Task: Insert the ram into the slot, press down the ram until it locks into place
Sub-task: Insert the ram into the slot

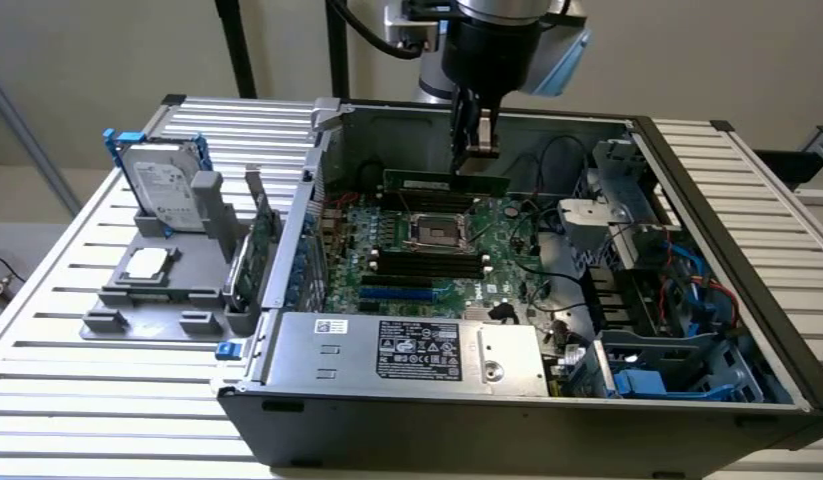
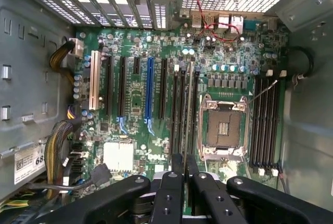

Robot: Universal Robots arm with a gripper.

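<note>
Starting nearest in the exterior view, the open computer case (image 1: 518,430) lies on a slatted table (image 1: 64,330), the labelled power supply (image 1: 411,350) along its near wall. On the exterior view's left a grey fixture (image 1: 158,290) carries a hard drive (image 1: 164,190) and a tall green expansion card (image 1: 262,250). Farther in lies the motherboard (image 1: 498,225), where a bank of black memory slots (image 1: 411,263) sits empty just in front of the open CPU socket (image 1: 433,232). Black cables (image 1: 551,275) loop along the board's edge on the exterior view's right, beside a metal drive cage (image 1: 631,200). Beyond the socket, the ram (image 1: 431,183) hangs level and on edge above the board, in front of the case's far wall. The gripper (image 1: 481,152) reaches down from above with its fingers drawn nearly together, pinching the ram's top edge toward its end on the exterior view's right. In the wrist view the gripper (image 2: 185,174) sits above the motherboard (image 2: 135,99), in line with the slots beside the CPU socket (image 2: 221,128).
</note>
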